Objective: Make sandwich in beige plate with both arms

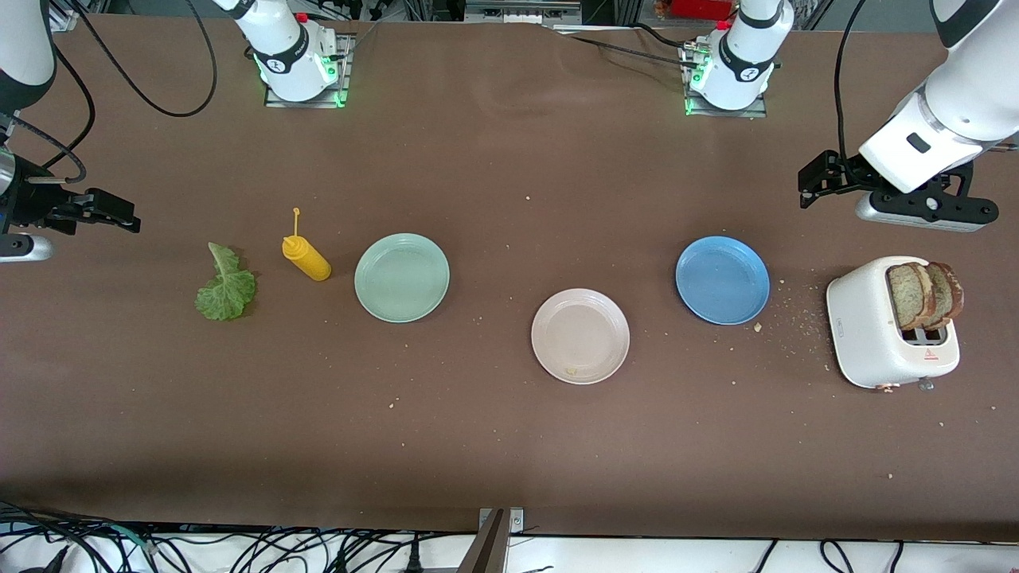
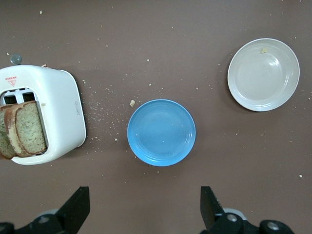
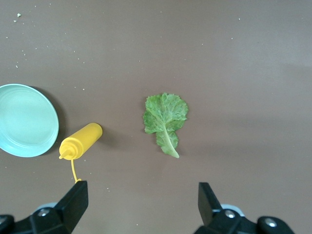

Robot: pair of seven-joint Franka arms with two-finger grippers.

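The beige plate (image 1: 580,336) (image 2: 263,74) lies bare on the brown table, nearest the front camera of the three plates. No sandwich is in view. Two brown-crusted bread slices (image 1: 923,294) (image 2: 24,129) stand upright in a white toaster (image 1: 890,322) (image 2: 58,112) at the left arm's end. A green lettuce leaf (image 1: 226,286) (image 3: 165,119) lies flat at the right arm's end. My left gripper (image 1: 816,181) (image 2: 145,209) hangs open and empty over bare table by the toaster and blue plate. My right gripper (image 1: 119,215) (image 3: 144,207) hangs open and empty over bare table by the lettuce.
A blue plate (image 1: 722,279) (image 2: 161,132) sits between the toaster and the beige plate. A mint-green plate (image 1: 401,277) (image 3: 24,119) and a lying yellow squeeze bottle (image 1: 306,258) (image 3: 80,141) are beside the lettuce. Crumbs are scattered around the toaster.
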